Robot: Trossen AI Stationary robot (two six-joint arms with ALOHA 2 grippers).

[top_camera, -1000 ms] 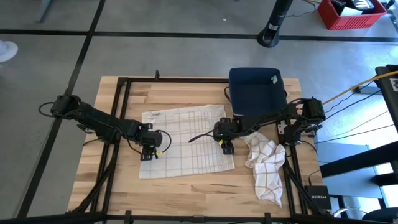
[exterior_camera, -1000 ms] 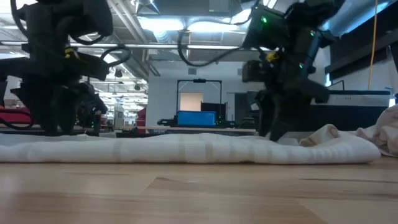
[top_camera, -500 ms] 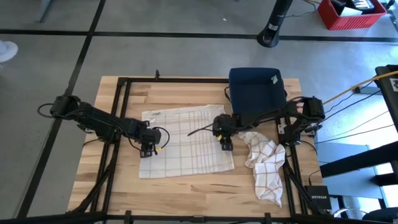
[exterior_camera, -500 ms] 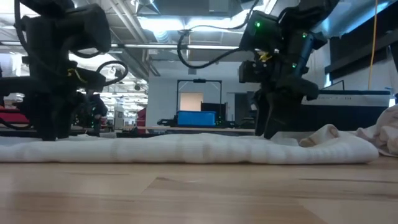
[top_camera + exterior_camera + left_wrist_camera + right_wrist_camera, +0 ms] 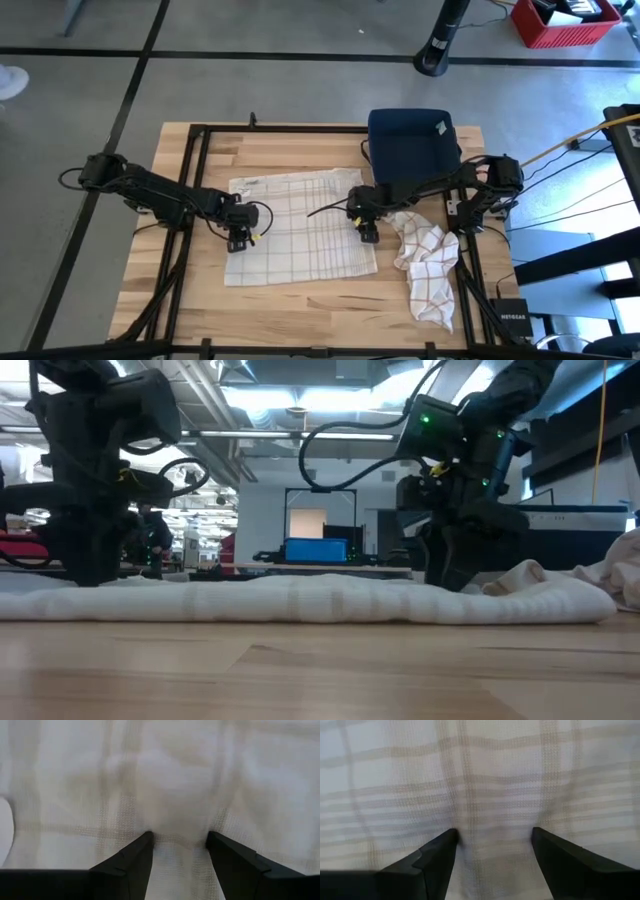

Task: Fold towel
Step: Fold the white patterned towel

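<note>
Now the towel [image 5: 300, 225] lies flat under both grippers' spread fingers [image 5: 130, 862].

left gripper [image 5: 238, 243]: low, fingers spread | right gripper [image 5: 368, 235]: low, fingers spread

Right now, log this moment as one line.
phase: pre-grasp | left gripper: open, pressing flat towel | right gripper: open, on towel's right edge | second towel: crumpled

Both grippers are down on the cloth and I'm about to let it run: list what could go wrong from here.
1. The left gripper and right gripper, both open, press into the spread towel inside its edges, so closing may pinch a mid-cloth ridge rather than a hem.
2. The crumpled towel lies right beside the right gripper and could get dragged along.
</note>
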